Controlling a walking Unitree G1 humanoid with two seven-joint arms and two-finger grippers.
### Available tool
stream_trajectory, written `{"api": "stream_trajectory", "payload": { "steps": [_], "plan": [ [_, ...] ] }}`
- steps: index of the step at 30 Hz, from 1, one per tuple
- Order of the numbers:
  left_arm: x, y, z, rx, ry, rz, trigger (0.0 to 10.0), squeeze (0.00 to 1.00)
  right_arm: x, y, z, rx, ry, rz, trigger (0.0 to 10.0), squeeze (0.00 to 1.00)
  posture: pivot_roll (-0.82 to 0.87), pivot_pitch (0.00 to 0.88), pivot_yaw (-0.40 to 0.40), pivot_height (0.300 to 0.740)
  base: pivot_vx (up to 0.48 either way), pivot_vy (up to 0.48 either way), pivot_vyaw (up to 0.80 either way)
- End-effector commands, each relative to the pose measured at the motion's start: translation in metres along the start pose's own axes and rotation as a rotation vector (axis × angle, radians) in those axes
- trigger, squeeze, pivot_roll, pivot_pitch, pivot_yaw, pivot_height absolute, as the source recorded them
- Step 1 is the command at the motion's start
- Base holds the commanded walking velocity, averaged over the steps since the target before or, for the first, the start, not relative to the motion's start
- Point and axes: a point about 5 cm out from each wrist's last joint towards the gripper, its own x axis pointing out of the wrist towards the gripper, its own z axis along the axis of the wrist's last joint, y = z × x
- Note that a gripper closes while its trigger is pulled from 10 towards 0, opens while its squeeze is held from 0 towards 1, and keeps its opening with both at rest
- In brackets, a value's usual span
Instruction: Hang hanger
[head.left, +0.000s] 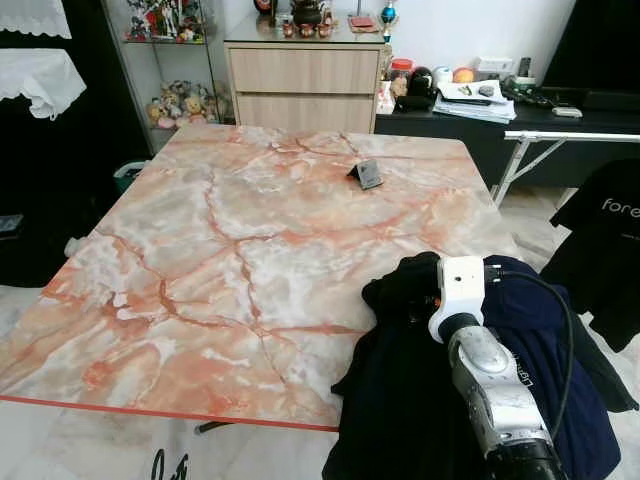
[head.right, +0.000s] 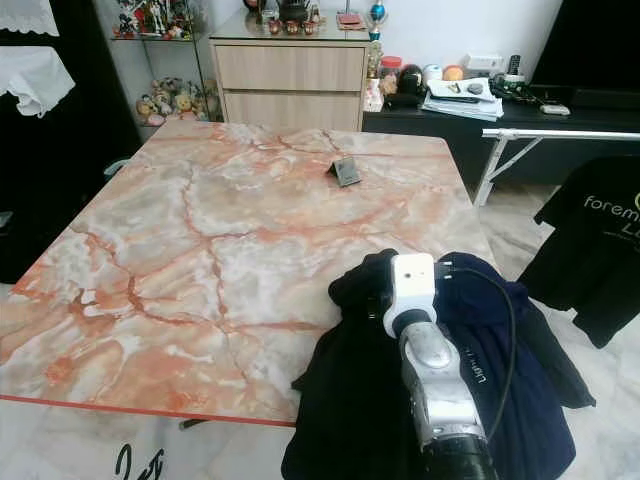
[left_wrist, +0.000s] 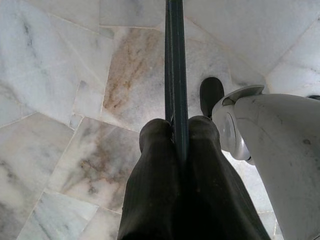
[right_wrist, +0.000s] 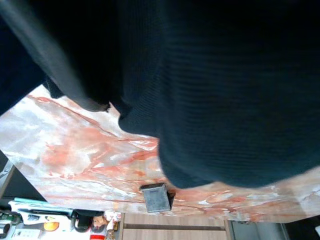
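Your left end effector (left_wrist: 172, 145) has its two fingers pinched tight on a thin dark hanger (left_wrist: 175, 65), held over the marble floor (left_wrist: 60, 100). Your right end effector is buried in the dark garment (head.right: 480, 400) at the desk (head.left: 250, 260) corner; you cannot tell its opening.

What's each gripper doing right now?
Left gripper: shut on a thin dark rod.
Right gripper: buried in the dark garment; cannot be told.
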Motion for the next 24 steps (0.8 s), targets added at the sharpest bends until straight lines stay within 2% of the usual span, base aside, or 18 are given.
{"api": "stream_trajectory", "payload": {
  "steps": [1, 8, 20, 24],
  "plan": [
    [-0.0006, 0.0013, -0.0045, 0.017, 0.022, 0.001, 10.0, 0.0, -0.0017, 0.0033, -0.0014, 0.01, 0.014, 0.012, 10.0, 1.0, -0.06, 0.044, 0.015, 0.74, 0.0, 0.0, 0.0],
    [-0.0006, 0.0014, -0.0045, 0.022, 0.022, 0.001, 10.0, 0.0, -0.0024, 0.0064, 0.0009, 0.056, 0.008, 0.023, 10.0, 1.0, -0.07, 0.03, 0.016, 0.74, 0.0, 0.0, 0.0],
    [-0.0006, 0.0015, -0.0045, 0.022, 0.022, 0.001, 10.0, 0.0, -0.0038, 0.0085, -0.0004, 0.062, 0.018, 0.026, 10.0, 1.0, -0.06, 0.034, 0.015, 0.74, 0.0, 0.0, 0.0],
    [-0.0006, 0.0017, -0.0043, 0.021, 0.022, 0.002, 10.0, 0.0, -0.0041, 0.0081, 0.0027, 0.026, -0.004, 0.022, 10.0, 1.0, -0.06, 0.039, 0.016, 0.74, 0.0, 0.0, 0.0]
  ]
}}
